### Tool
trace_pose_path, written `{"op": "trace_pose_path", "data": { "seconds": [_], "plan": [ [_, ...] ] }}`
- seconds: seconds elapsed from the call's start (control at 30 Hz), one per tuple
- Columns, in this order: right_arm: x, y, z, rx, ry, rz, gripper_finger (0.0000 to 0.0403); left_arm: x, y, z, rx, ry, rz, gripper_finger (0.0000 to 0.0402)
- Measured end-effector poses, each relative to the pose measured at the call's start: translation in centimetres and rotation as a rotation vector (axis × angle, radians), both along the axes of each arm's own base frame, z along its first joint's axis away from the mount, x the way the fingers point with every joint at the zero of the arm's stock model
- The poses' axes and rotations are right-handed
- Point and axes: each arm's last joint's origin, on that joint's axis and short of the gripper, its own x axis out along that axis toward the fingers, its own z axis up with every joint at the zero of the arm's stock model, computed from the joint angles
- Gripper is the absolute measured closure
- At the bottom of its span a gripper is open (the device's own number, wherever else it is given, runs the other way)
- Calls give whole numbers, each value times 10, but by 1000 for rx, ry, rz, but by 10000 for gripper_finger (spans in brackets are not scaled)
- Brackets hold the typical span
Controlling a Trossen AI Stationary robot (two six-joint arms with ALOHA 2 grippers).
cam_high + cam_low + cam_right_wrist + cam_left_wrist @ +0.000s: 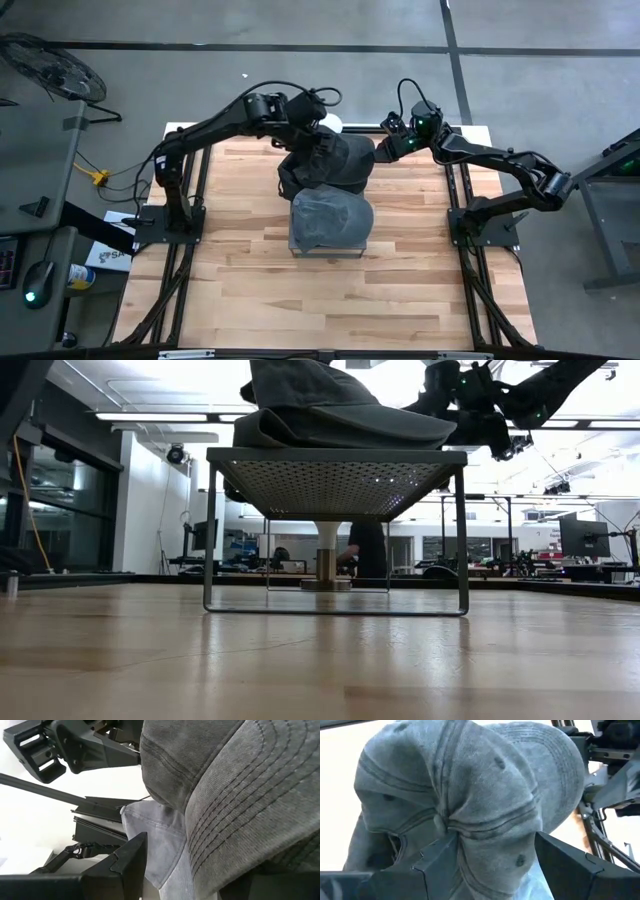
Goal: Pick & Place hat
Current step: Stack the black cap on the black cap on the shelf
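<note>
From above, a dark grey hat hangs between the two arms over the far half of the wooden bench. The left end effector is open at its crown side and the right end effector is at its brim edge. Just nearer, a second grey hat rests on a small metal stand.

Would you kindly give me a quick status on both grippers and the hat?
Left gripper part open at dark grey hat, by its crown. Right gripper at the hat's brim, part open. Second hat on the metal stand directly below.
</note>
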Motion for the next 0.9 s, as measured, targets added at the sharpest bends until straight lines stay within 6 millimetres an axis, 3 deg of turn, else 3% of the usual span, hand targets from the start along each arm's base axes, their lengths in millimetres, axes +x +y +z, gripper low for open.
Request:
{"op": "trace_pose_path", "data": {
  "seconds": [0.1,0.2,0.6,0.9],
  "plan": [
    [0,0,0,0,-1,3,213,0,0,-2,-5,5,5,152],
    [0,0,0,-1,-2,3,213,0,0,-1,-6,7,5,185],
    [0,0,1,5,-5,6,213,-1,0,-2,41,33,-23,390],
    [-8,1,13,-8,-37,-13,213,-9,-2,1,53,70,-22,398]
  ]
}}
